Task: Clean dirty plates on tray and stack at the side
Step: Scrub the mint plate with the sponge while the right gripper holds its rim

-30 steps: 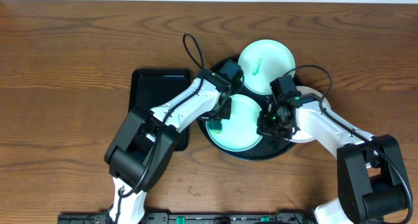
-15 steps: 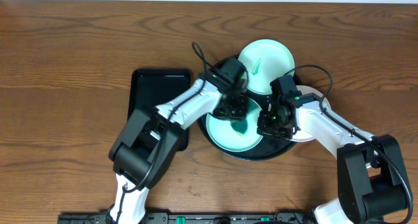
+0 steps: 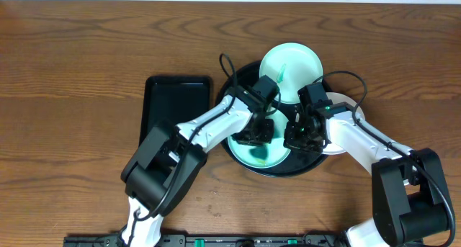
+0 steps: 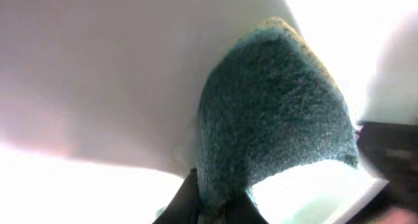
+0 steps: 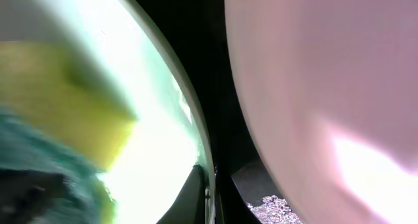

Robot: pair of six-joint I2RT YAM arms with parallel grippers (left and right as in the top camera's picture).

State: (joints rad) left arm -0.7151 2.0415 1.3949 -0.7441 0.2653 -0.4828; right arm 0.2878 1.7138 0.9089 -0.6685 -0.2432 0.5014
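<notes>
- The sponge [image 4: 274, 113] is clamped in the left gripper [image 3: 256, 134] and held against the front mint plate [image 3: 268, 158].
- Its 3 o'clock rim is pinched by the right gripper [image 3: 297, 137].

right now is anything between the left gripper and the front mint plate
Only the sponge that the left gripper holds, which sits between it and the front mint plate, as wiping needs. Nothing else visible stands between them. The right gripper holds that plate's right rim, off to the side.

Left gripper [image 3: 256, 132] over a teal sponge [image 3: 261, 144] on the near mint plate [image 3: 265, 157] in the tray [image 3: 278, 173]; right gripper [image 3: 295, 136] at that plate's rim
</notes>
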